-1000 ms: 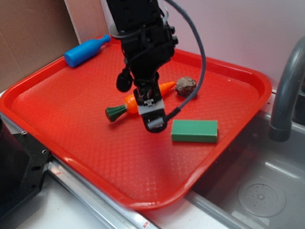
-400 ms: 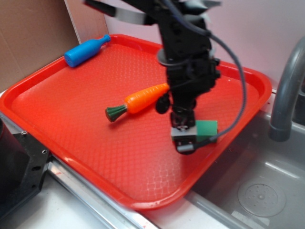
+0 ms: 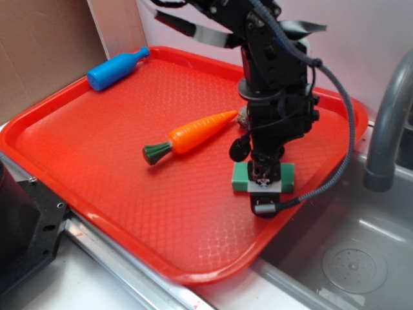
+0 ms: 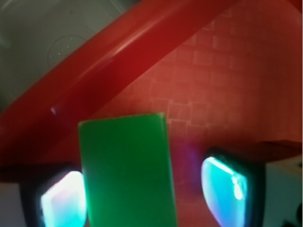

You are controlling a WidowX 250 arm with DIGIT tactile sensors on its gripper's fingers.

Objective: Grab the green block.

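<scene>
The green block (image 3: 288, 175) lies flat on the red tray (image 3: 97, 155) near its right rim. My gripper (image 3: 262, 188) is straight above it, low over the tray, and hides the block's middle. In the wrist view the block (image 4: 125, 161) stands between the two fingers of my gripper (image 4: 144, 196). The left pad (image 4: 64, 201) is right beside the block's edge. The right pad (image 4: 225, 189) is apart from it, with bare tray between. The jaws are open and hold nothing.
An orange toy carrot (image 3: 197, 131) with a dark green stem lies mid-tray. A blue toy bottle (image 3: 116, 68) lies at the tray's back left. A brown lump (image 3: 242, 117) peeks out behind the arm. A sink (image 3: 348, 258) and a grey faucet (image 3: 387, 129) are to the right.
My gripper has moved right from beside the carrot to over the green block and come down, so the open fingers now straddle it. The block and the carrot have not moved.
</scene>
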